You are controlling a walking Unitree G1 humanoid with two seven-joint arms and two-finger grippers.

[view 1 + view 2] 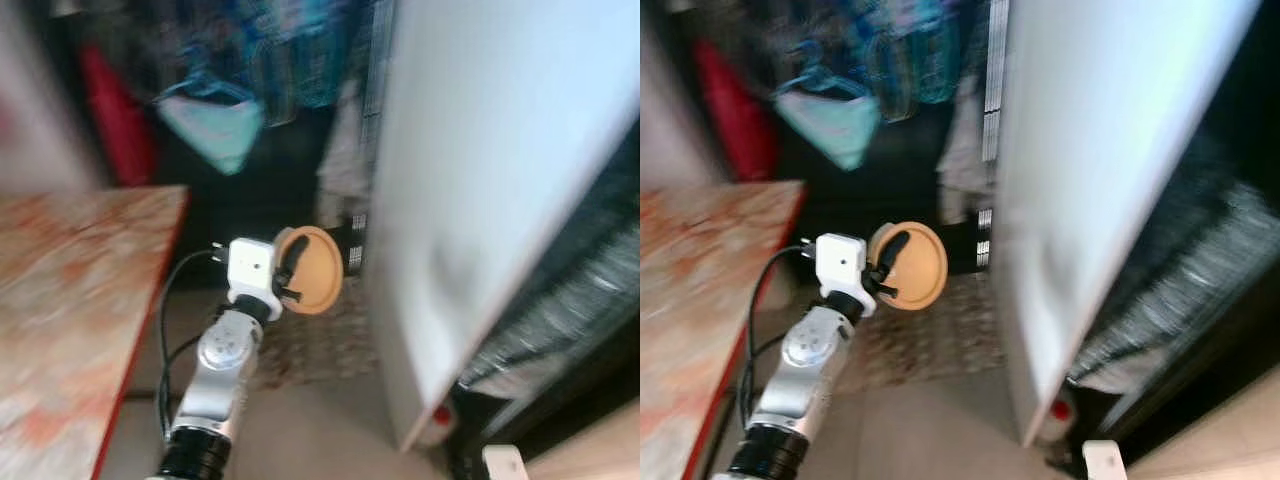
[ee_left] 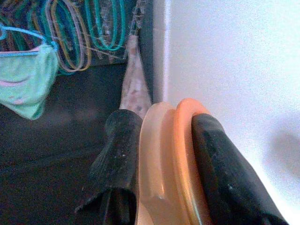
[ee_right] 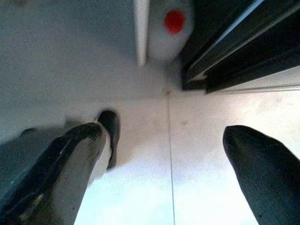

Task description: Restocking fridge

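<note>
My left gripper [image 1: 292, 272] is raised in front of me, shut on an orange plastic container [image 1: 312, 270] held on edge. In the left wrist view the two black fingers [image 2: 117, 154] pinch the container [image 2: 164, 159] across its rim and lid. Just right of it stands a plain white door [image 1: 480, 190], with a dark gap behind it. My right gripper [image 3: 164, 154] hangs low over the pale floor [image 3: 140, 187], open, with nothing between its fingers.
A red-and-white patterned table [image 1: 70, 300] is at my left. Hangers and a green cloth [image 1: 215, 125] hang in the dark area ahead. A white object with a red dot [image 3: 171, 26] sits on the floor by the door's lower corner. The views are blurred.
</note>
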